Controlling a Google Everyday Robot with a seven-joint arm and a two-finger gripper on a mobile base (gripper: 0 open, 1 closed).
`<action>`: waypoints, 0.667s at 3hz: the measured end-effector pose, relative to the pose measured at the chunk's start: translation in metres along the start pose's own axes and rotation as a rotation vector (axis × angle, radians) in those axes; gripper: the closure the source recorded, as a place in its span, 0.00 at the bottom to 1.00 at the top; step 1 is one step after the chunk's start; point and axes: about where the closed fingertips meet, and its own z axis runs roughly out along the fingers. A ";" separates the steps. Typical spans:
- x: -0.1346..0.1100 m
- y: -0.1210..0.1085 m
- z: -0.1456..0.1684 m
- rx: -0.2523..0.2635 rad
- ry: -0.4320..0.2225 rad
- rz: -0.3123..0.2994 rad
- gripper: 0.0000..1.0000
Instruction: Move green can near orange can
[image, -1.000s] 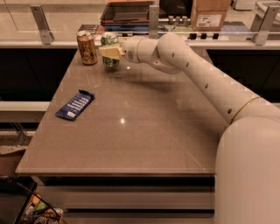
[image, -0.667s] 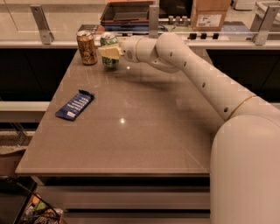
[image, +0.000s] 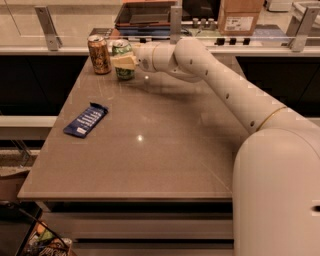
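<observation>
My brown table (image: 165, 150) — orange can (image: 99, 54) and green can (image: 120, 50) side by side at far corner, blue wrapper (image: 85, 120) nearer me, gripper (image: 125, 62) at green can.

My gripper (image: 125, 62) sits across the green can (image: 121, 48) and hides its middle band, so I can't read the lettering there. Just left of the green can, the orange can (image: 99, 54) carries markings too small for me to make out. Nearer me than the green can, the blue wrapper (image: 86, 119) on the counter (image: 165, 150) has illegible print. Beyond it to the right, the frame's top edge cuts off a cardboard box (image: 240, 17).
</observation>
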 end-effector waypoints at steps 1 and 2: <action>0.000 0.002 0.002 -0.005 -0.001 0.001 0.82; 0.000 0.004 0.005 -0.009 0.000 0.002 0.59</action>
